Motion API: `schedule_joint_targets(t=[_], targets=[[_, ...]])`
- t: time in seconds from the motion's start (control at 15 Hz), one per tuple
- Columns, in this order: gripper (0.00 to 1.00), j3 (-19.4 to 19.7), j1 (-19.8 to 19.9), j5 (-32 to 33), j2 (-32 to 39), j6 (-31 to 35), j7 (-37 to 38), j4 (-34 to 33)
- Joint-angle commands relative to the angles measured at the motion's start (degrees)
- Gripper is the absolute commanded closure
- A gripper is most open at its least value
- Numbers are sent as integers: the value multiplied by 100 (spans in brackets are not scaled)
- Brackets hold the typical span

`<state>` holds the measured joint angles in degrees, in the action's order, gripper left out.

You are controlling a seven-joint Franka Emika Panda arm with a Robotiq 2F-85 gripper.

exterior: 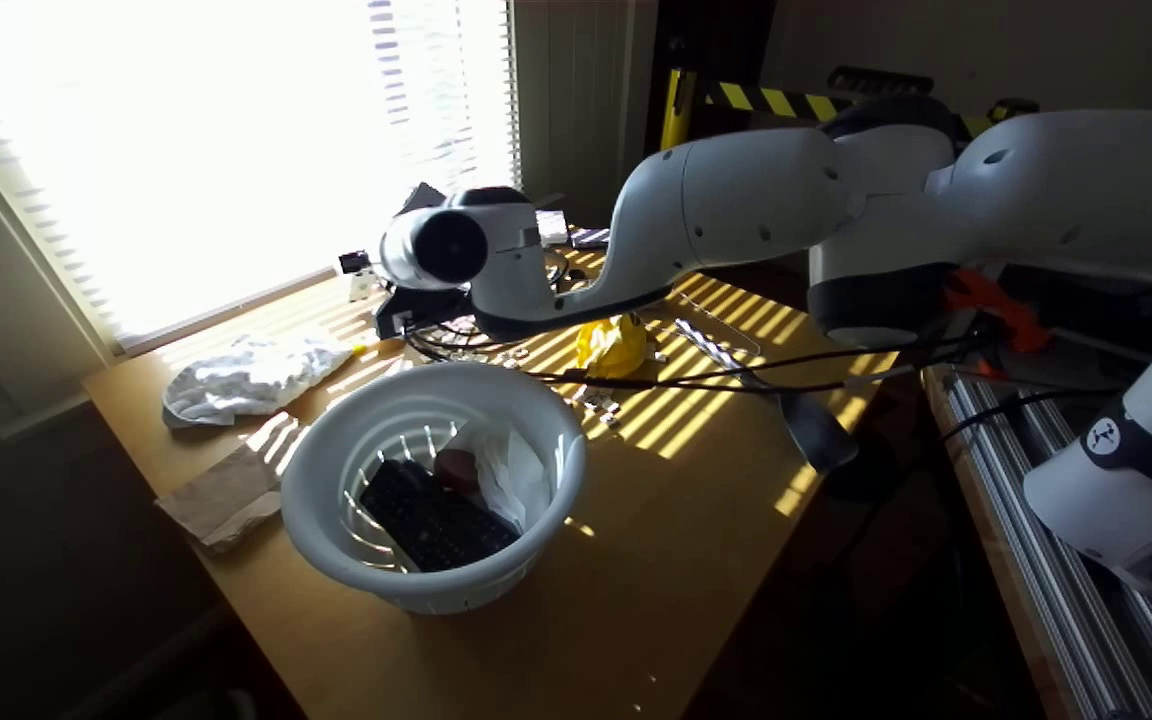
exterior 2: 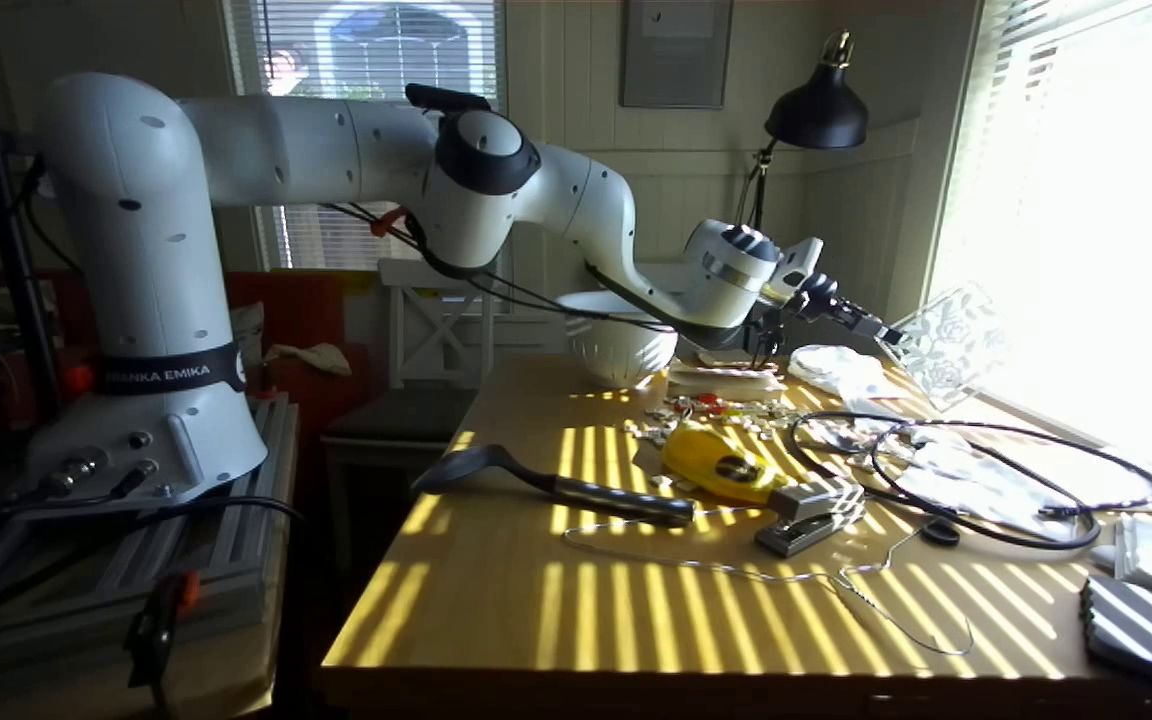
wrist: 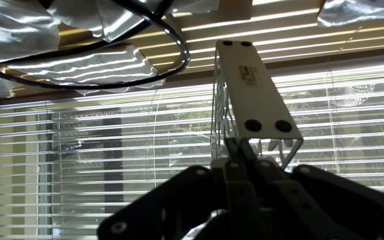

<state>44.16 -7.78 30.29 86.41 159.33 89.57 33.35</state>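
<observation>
A white openwork holder with a plain base and dark round feet hangs tilted in front of the window in the wrist view. My gripper is shut on one thin lattice wall of it, a fingertip on each side. In an exterior view the holder shows its flower-like cut-outs, raised at the end of my gripper above the window side of the table. Glare washes out its far edge there. The arm's wrist mostly hides the gripper in an exterior view.
A white basket holds a black keyboard-like item. On the table lie a yellow bag, a black ladle, a stapler, bent wire and a looped black cable. Window blinds stand close beyond the holder.
</observation>
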Motion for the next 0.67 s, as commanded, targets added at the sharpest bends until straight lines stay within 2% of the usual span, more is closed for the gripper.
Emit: schedule_joint_targets(t=[0.0,0.27,0.47,0.6], targets=[[99,514,-627,206,-68,-589,936,574],[99,744,-1063,204,-188,-402,1278,1334],[99,963,-1211,209,-253,-126,1447,1792],[99,1030,-1236,242,-325,315,1321,2139]])
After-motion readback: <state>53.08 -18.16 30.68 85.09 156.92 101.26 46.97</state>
